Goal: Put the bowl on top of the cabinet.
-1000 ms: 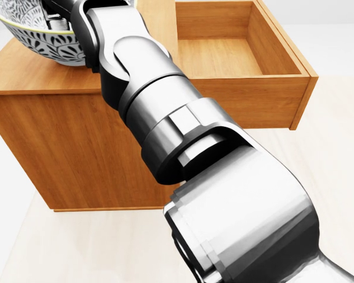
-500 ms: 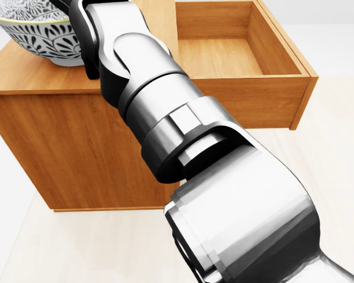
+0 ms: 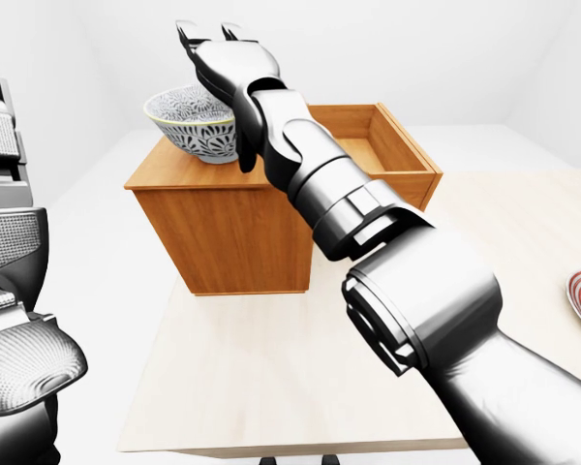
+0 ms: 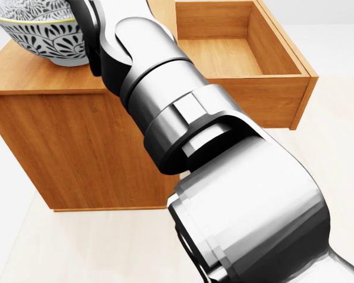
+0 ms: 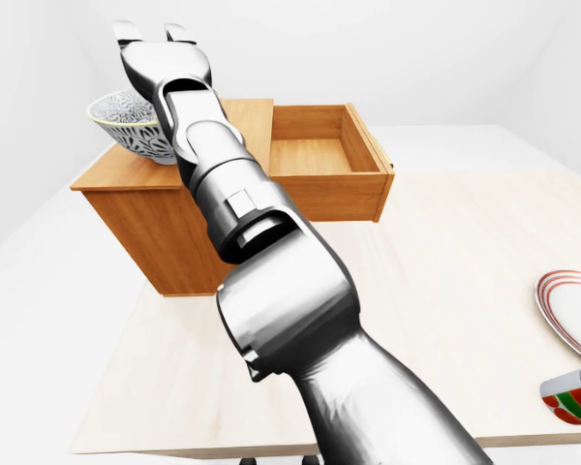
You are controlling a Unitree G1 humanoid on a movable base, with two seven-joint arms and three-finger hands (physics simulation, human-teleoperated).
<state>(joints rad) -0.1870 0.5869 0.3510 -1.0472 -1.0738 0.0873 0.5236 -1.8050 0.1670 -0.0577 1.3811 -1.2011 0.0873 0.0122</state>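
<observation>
Now | bowl [image 3: 189, 131] upright on cabinet [image 3: 223, 232] top | right hand [image 3: 223, 60] just beside it, fingers spread, holding nothing

The bowl [image 3: 189, 131] is sitting on the cabinet [image 3: 223, 232], toward its left; the open drawer [image 3: 378, 145] is sticking out at its right; the cabinet is standing on the table's [image 3: 261, 373] far left; plate [image 5: 571, 310] and cup [image 5: 573, 399] are lying near right.

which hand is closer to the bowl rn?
Right. The right hand is just above the bowl, by its right rim in the left-eye view, fingers open. The left arm shows only at that view's left edge, far from it.
</observation>
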